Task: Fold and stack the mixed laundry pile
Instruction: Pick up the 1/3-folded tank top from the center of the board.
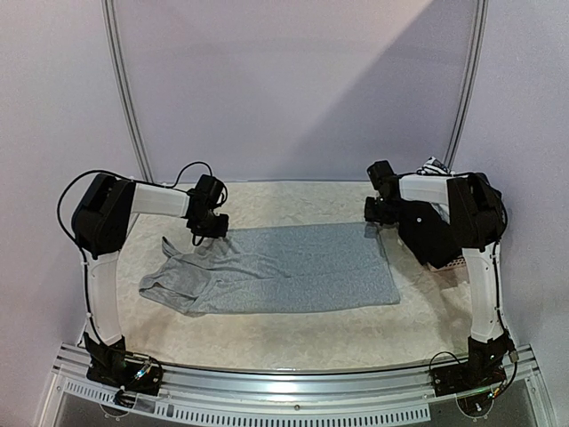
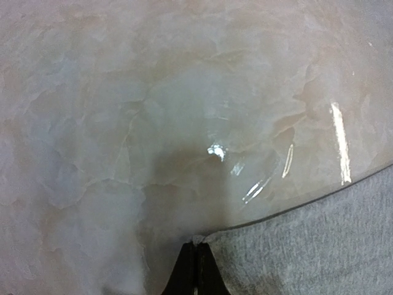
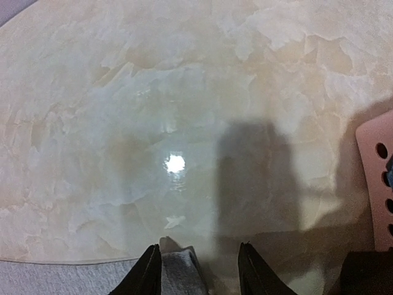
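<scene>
A light grey T-shirt lies spread flat across the table, its left end bunched up. My left gripper [image 1: 206,229] is at the shirt's far left edge, shut on a pinch of the grey cloth [image 2: 307,246]; its fingertips [image 2: 196,243] meet at the hem. My right gripper [image 1: 373,213] hovers over the far right corner with its jaws apart. In the right wrist view the grey corner [image 3: 178,270] lies loose against the left finger of the open right gripper [image 3: 199,249]. Black trousers [image 1: 431,236] are heaped at the right, with a white black-striped piece [image 1: 434,165] behind them.
A pink perforated basket [image 1: 453,264] sits under the black heap at the table's right edge; its wall [image 3: 376,178] shows in the right wrist view. The glossy marbled tabletop [image 1: 293,200] runs back to a wall.
</scene>
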`<state>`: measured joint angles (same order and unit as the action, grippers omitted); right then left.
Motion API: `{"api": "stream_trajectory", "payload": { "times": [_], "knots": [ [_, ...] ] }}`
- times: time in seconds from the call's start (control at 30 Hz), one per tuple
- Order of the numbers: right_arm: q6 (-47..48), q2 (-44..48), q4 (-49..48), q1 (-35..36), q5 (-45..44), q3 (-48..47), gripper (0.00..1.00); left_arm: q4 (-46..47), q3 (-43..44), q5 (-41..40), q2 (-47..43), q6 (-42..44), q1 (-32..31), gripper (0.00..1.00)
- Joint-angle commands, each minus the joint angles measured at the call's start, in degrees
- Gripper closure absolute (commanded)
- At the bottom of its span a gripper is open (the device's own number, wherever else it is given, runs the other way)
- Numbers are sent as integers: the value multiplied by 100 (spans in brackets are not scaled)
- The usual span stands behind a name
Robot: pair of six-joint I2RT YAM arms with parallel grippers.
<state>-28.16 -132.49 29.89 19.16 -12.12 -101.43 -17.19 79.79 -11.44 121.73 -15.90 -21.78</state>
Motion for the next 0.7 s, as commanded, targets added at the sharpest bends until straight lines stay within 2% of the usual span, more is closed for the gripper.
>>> {"api": "stream_trajectory", "payload": {
  "times": [0.0,0.33,0.67],
  "knots": [
    [78,-268,-105,28,272,-320,58,-205,-118,-116,-67,-50,95,100],
    [35,-519,10,42,140,-438,70,-215,-82,-88,-42,-27,95,100],
    [-64,-412,-15,81,87,-132,100,-288,72,-92,32,-21,102,100]
  ]
}}
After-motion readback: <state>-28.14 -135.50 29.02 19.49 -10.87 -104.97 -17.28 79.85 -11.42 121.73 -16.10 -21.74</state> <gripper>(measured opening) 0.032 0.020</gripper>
